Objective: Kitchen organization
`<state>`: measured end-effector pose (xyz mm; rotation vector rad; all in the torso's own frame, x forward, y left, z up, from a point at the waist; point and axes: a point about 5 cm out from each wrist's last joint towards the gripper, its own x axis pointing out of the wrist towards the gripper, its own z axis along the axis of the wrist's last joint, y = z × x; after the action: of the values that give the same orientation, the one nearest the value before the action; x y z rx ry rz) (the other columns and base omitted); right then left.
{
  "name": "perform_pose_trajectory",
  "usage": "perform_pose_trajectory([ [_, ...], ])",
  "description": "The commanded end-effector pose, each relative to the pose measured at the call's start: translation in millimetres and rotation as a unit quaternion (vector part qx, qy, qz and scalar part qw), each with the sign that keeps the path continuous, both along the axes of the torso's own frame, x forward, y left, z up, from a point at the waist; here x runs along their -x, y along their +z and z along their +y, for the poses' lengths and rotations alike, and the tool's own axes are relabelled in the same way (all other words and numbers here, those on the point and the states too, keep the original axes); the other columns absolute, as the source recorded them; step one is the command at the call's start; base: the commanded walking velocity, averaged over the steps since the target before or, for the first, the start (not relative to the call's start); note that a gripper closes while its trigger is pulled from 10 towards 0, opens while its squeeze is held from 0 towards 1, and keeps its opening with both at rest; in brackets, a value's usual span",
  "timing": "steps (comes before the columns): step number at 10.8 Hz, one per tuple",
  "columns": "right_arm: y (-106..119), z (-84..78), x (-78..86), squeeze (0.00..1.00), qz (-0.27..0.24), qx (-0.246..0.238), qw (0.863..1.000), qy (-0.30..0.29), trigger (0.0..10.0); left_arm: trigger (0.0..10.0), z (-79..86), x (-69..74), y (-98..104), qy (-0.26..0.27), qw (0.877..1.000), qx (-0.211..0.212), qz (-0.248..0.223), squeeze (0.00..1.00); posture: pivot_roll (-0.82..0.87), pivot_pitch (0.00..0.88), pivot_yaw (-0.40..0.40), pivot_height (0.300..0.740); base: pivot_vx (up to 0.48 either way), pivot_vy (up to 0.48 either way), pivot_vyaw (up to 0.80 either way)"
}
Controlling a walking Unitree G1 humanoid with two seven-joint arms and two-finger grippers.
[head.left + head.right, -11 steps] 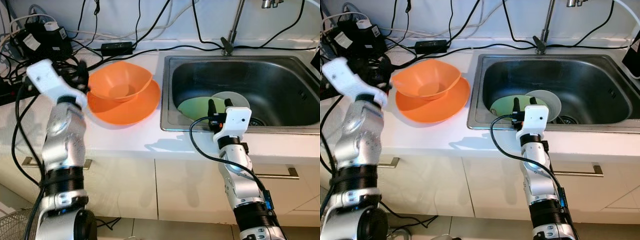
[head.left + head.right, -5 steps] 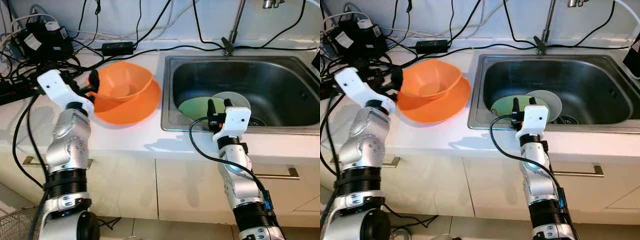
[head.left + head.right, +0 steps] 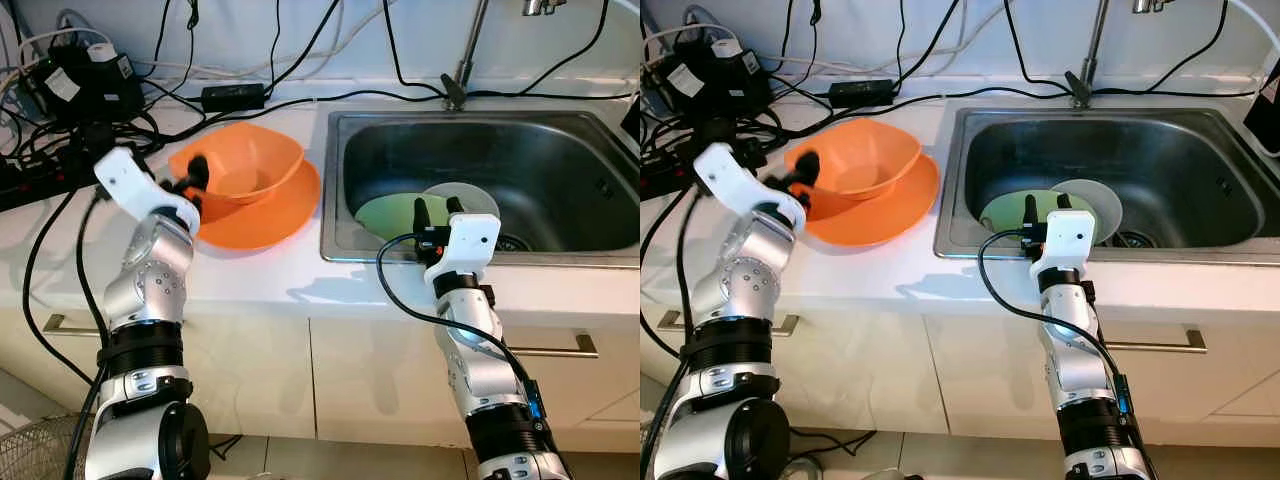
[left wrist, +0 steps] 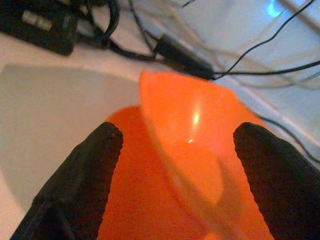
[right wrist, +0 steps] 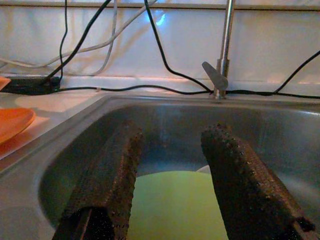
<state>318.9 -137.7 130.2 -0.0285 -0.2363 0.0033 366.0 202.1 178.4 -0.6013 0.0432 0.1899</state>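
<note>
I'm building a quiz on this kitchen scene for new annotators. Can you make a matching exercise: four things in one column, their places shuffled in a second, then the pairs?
Things:
1. orange bowl
2. green plate
3. left end effector
4. right end effector

Places:
A. lying in the sink
B. open at the near-left rim of the orange bowl
C. resting on the orange plate on the counter
D. open above the front edge of the sink, over the green plate

Pairs: 1-C, 2-A, 3-B, 4-D
</note>
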Motion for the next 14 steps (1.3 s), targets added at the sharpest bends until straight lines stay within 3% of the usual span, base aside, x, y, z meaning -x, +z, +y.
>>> perform_pose_trajectory([
  [1,-5,-2.4,2.3,0.0,0.009,0.002,1.0,-0.007,10.0,10.0,-1.3,-2.9,5,0.001,1.0,0.006,0.003,0.0,0.02,0.0,0.097,0.74,0.0,0.0,0.0],
  [3,-2,-0.5,0.4,0.0,0.006,0.0,1.0,-0.005,10.0,10.0,0.0,-4.0,3,0.005,0.999,0.03,0.016,0.0,0.02,0.0,0.1,0.74,0.0,0.0,0.0],
  [12,-13,9.8,7.4,0.0,0.02,-0.003,1.0,0.009,10.0,10.0,-7.8,-5.6,6,-0.064,0.997,0.018,0.03,0.0,0.01,0.0,0.131,0.74,0.0,0.0,0.0],
  [14,-10,10.4,5.3,0.0,0.016,-0.004,1.0,0.01,10.0,10.0,-13.1,-5.8,-4,-0.07,0.995,0.027,0.063,0.0,0.01,0.0,0.132,0.74,0.0,0.0,0.0],
])
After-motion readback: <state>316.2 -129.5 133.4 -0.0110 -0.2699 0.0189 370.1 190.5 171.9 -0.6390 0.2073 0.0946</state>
